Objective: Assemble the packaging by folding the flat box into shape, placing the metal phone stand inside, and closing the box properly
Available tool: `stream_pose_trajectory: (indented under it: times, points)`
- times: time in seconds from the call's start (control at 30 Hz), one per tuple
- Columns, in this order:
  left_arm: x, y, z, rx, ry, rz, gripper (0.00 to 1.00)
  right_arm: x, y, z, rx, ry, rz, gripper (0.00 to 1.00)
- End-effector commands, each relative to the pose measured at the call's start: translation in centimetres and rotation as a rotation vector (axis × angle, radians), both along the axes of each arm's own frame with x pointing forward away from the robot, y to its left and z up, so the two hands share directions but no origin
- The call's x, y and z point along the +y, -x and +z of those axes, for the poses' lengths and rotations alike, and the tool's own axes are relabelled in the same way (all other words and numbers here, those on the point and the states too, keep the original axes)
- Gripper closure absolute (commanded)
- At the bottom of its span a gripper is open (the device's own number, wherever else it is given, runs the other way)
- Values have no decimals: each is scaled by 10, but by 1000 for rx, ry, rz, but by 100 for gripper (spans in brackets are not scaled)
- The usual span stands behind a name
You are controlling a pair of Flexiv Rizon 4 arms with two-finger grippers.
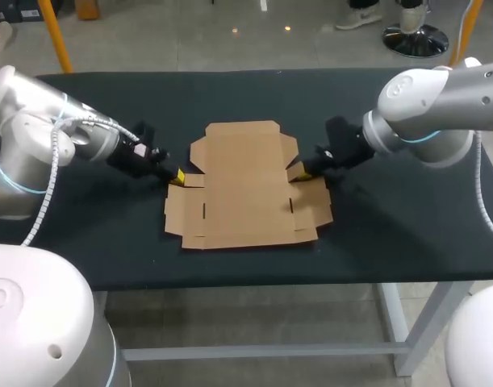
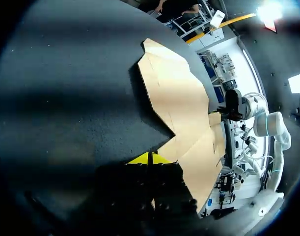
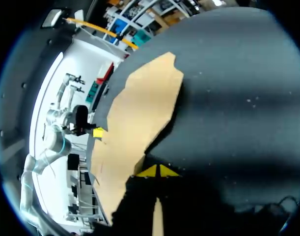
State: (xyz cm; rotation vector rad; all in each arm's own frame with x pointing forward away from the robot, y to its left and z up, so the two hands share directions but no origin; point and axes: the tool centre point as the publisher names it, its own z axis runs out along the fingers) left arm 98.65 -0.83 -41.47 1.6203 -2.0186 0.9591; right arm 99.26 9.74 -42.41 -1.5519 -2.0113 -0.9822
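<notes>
Lying flat: the flat box (image 1: pixel 246 185) rests unfolded in the middle of the dark worktop (image 1: pixel 391 234), its flaps spread out around the main panels.
Left hand: the left hand (image 1: pixel 177 176) is low at the box's left edge, its yellow tips at a small side flap. The fingers are clenched tip to tip with nothing between them.
Right hand: the right hand (image 1: pixel 304 168) is low at the box's right edge, facing the left one across the cardboard. Its yellow tips are also pressed together, most likely on the thin edge of a cardboard flap.
Left wrist view: the left hand (image 2: pixel 149 158) shows only a thin seam between its closed tips. The flat box (image 2: pixel 189 113) begins just ahead of them and runs across to the right hand (image 2: pixel 222 112) at the far edge.
Right wrist view: the right hand (image 3: pixel 158 171) has its tips closed at the near edge of the flat box (image 3: pixel 140 113). The left hand (image 3: pixel 97 132) shows as a yellow tip at the far side.
</notes>
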Motion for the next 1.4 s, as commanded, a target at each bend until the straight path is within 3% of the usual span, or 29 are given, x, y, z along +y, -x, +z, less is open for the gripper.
stream_pose_trajectory:
  times: [0.03, 0.6, 1.4]
  points:
    - [3, -6, -2, 12, 3, 11, 100, 1, -1, 0, 3, -1, 4, 100]
    - [-4, -1, 7, 27, 17, -11, 100, 3, -1, -1, 8, 6, 2, 100]
    - [-25, 3, 16, 60, -191, 161, 100, 17, -1, 3, 69, 146, -116, 100]
